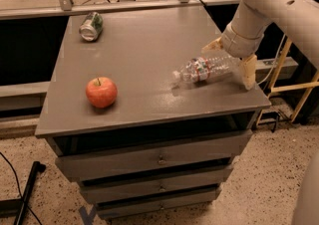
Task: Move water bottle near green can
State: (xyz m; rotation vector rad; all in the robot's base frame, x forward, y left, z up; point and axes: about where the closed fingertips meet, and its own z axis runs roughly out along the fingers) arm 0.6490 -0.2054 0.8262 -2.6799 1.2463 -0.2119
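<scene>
The water bottle (205, 68) lies on its side on the right part of the grey cabinet top (144, 50), white cap pointing left, red-and-white label near the cap end. My gripper (230, 59) is low over the bottle's base end, open, with one tan finger behind the bottle and the other in front of it, near the right edge. The green can (91, 25) lies on its side at the far left corner, silver end facing me, far from the bottle.
A red-orange apple (101, 92) sits at the front left of the top. A metal rail (124, 5) runs along the back edge. The cabinet has drawers (159, 158) below. Yellow frame parts (294, 87) stand to the right.
</scene>
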